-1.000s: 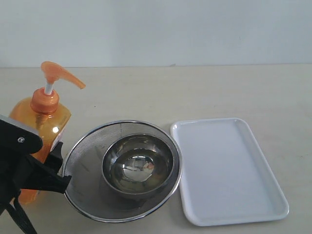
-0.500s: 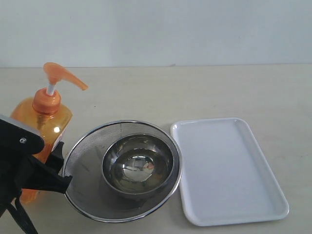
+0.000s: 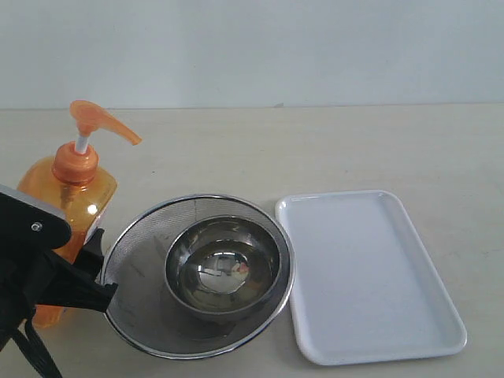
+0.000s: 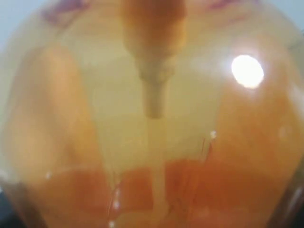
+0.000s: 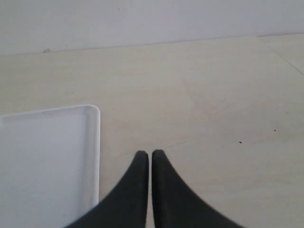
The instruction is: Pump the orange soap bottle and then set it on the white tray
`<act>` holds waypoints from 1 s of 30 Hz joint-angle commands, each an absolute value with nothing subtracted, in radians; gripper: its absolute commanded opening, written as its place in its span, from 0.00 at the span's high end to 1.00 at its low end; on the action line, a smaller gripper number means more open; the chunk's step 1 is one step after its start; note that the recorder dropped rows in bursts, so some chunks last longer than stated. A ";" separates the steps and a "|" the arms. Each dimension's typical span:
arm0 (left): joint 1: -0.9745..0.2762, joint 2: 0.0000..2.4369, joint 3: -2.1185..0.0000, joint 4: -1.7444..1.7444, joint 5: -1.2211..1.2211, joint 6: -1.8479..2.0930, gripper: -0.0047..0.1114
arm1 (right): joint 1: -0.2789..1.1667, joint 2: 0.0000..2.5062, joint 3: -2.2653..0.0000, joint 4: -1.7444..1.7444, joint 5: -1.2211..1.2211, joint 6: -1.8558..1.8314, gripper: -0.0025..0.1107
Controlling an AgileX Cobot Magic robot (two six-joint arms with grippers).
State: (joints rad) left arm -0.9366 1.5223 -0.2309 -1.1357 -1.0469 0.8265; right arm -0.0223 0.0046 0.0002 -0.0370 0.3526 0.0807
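Left tool (image 3: 81,266) clamps the upright orange soap bottle (image 3: 73,198), its spout pointing right; right tool (image 5: 150,159) pressed together.

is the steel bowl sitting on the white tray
No, the steel bowl sits inside the mesh strainer, which lies beside the white tray on the table.

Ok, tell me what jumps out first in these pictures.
The orange soap bottle stands tall at the far left, pump head up, with a black arm in front of it. In the middle a shiny steel bowl sits inside a round mesh strainer, and the white tray lies bare to their right.
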 commanded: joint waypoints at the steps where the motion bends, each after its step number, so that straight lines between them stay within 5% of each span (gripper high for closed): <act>1: -0.940 1.520 -0.234 -1.114 -1.122 0.822 0.92 | -0.029 0.000 0.000 -0.070 0.272 0.058 0.98; 18: -0.940 1.520 -0.234 -1.102 -1.128 0.826 0.92 | -0.001 0.000 0.000 0.225 0.057 0.229 0.98; 30: -0.940 1.520 -0.234 -1.100 -1.135 0.826 0.92 | 0.405 0.107 0.000 0.201 -0.219 0.210 0.98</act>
